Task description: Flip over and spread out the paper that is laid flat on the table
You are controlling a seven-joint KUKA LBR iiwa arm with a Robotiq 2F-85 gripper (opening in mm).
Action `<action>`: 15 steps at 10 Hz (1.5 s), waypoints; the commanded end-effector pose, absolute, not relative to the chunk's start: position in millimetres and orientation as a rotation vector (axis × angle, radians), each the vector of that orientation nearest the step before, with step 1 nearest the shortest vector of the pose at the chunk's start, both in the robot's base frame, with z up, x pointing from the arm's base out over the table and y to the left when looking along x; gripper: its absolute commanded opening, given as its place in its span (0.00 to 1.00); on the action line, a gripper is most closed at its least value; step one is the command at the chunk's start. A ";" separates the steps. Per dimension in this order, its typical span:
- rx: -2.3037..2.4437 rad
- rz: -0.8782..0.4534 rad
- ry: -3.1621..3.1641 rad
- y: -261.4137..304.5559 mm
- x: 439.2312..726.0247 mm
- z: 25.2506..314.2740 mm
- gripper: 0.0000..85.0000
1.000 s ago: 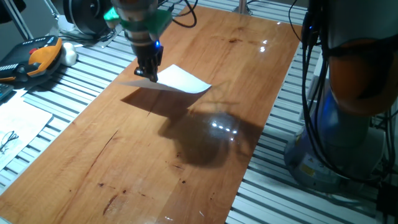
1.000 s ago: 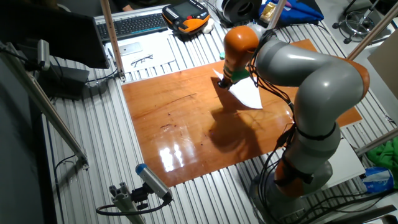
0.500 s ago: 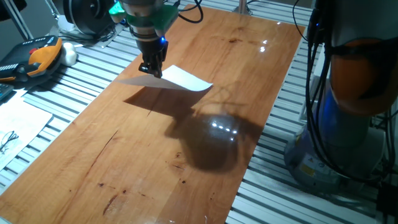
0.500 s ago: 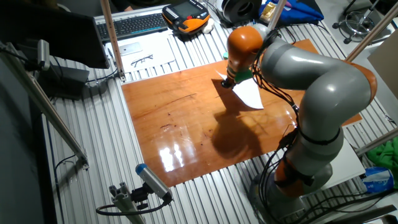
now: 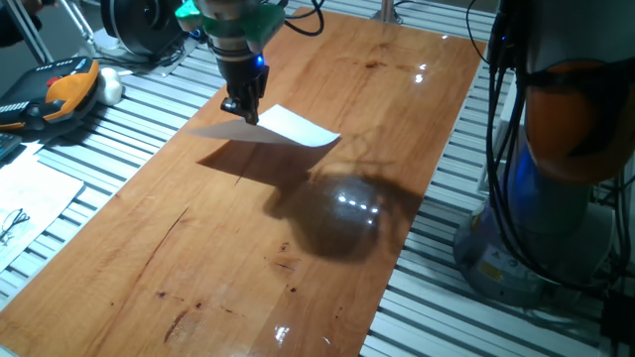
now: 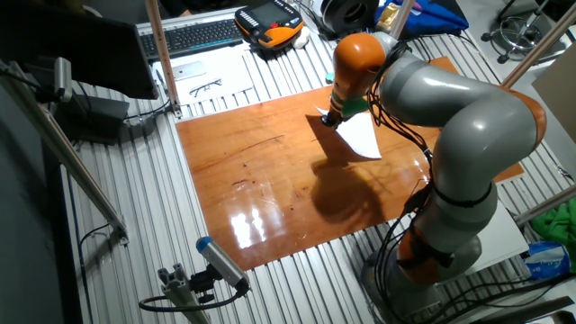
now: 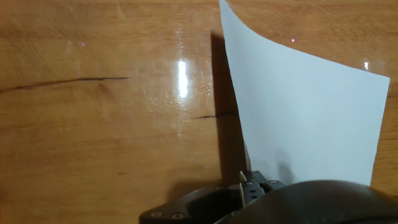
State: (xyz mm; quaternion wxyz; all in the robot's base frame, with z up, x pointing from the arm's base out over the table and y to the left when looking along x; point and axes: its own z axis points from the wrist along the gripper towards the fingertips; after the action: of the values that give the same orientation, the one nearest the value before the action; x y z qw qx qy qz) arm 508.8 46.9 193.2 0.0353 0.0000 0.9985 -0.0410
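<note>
Grey slatted metal runs down the far left of one fixed view, and on it sits an orange and black device, with a printed sheet and a pair of glasses lower down. Moving right, we reach the table, glossy reddish-brown wood with dark grain marks. Over its upper part the gripper hangs from a green-collared wrist, a small blue light glowing on it, and it is clenched on the near edge of the paper. That white sheet is lifted clear of the wood at the pinched edge, casting a dark shadow beneath it, and it sags toward the table at its far corner. Further right, a bright glare spot shines on the wood, and then the arm's base stands beyond the table edge, cables trailing.

From the other fixed view, a keyboard lies at the left, then the gripper holds the paper under the orange joint.

Hand view: the table fills the left, the blank paper rises right, pinched at its lower edge.
</note>
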 end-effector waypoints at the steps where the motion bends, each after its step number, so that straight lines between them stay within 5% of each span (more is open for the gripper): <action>1: 0.035 -0.133 3.077 47.0 508.8 193.1 0.00; 10: 0.277 -0.090 3.133 47.1 508.8 193.4 0.00; 15: 0.257 -0.135 3.127 52.3 504.2 251.8 0.00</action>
State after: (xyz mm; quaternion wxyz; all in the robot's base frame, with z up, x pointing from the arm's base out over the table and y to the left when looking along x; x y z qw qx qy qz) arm 504.0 53.4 242.9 0.0031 0.0779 0.9959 -0.0469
